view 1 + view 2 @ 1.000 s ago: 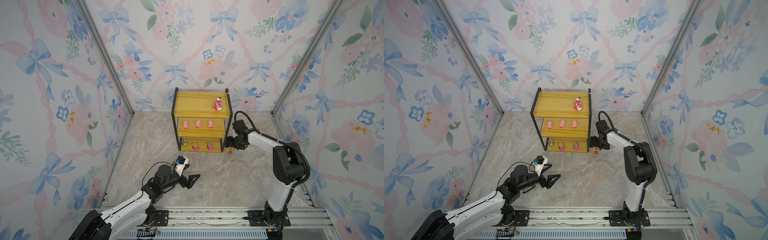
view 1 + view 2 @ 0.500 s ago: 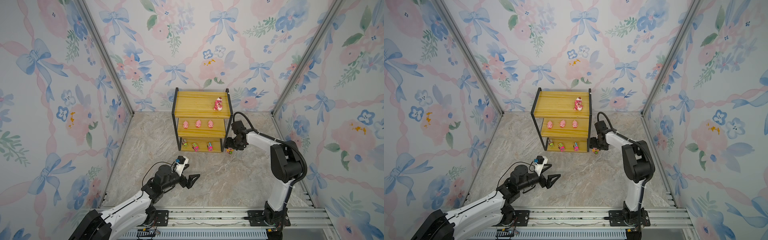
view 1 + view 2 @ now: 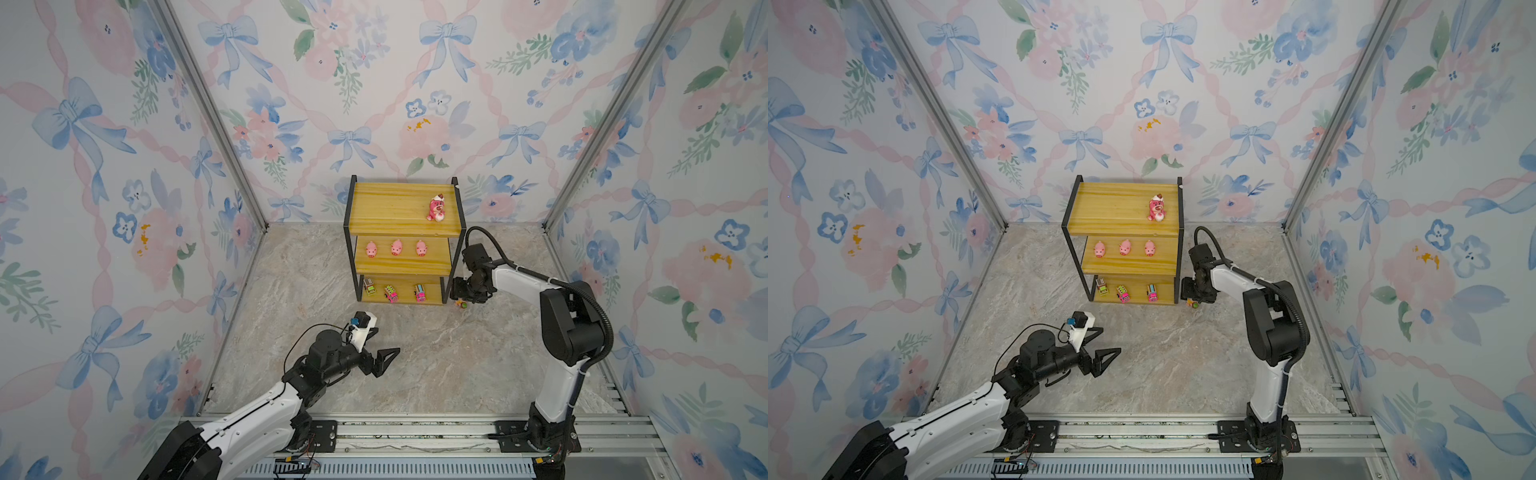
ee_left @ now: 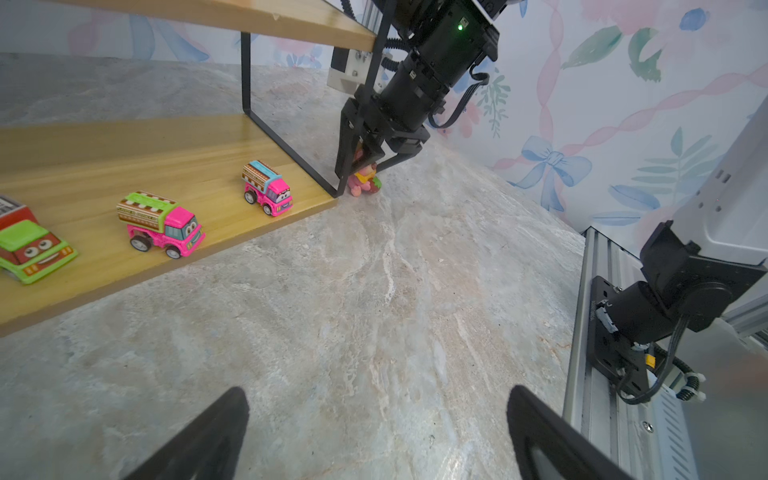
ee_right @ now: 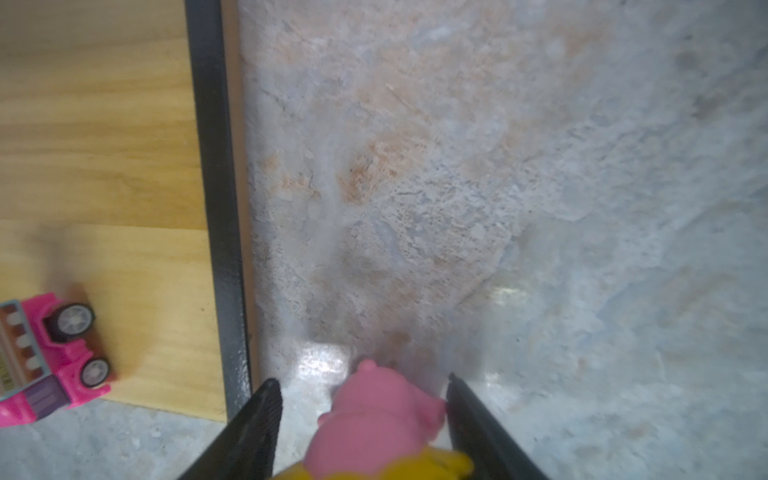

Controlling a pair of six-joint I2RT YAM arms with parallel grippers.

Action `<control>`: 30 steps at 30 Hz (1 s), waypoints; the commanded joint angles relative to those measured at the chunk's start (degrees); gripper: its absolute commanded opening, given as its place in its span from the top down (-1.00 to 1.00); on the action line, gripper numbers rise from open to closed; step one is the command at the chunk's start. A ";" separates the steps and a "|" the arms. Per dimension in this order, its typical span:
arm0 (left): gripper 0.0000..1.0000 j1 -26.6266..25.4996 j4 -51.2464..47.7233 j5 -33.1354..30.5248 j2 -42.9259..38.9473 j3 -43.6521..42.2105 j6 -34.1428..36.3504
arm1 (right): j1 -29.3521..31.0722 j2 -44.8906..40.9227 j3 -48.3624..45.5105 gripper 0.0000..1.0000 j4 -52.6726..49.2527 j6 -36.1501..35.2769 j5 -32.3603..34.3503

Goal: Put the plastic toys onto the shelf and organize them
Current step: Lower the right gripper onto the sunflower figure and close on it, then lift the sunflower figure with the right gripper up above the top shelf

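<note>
**Editor:** What's at left?

**Photographer:** The left gripper (image 4: 376, 392) hovers low over the marbled desk (image 3: 436, 374). Its fingers are spread wide with nothing between them, and it is aimed toward the shelf (image 3: 395, 208).

**Editor:** And the middle?

**Photographer:** The shelf stands at the back of the desk by the floral wall (image 3: 374, 104), 3 yellow boards in a black frame. The top board carries 1 pink bear (image 3: 436, 208), upright near the right end. The middle board holds 3 in a row: left pig (image 3: 371, 249), middle pig (image 3: 396, 247), right pig (image 3: 421, 248). The bottom board holds the green truck (image 3: 369, 286), the middle truck (image 3: 390, 293) and the right truck (image 3: 419, 292).

**Editor:** At right?

**Photographer:** The sunflower bear (image 4: 363, 183) rests on the desk just outside the shelf's bottom right corner post, not on any board. The right gripper (image 5: 361, 380) points down over it, fingers parted on either side. In the right wrist view 1 finger touches the bear's ear and a gap shows at the other, so the bear is not pinched.
</note>
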 commanded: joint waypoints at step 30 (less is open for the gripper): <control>-0.96 0.32 -0.24 0.20 1.04 0.98 0.10 | 1.05 -30.05 20.99 0.26 -24.44 -5.72 7.55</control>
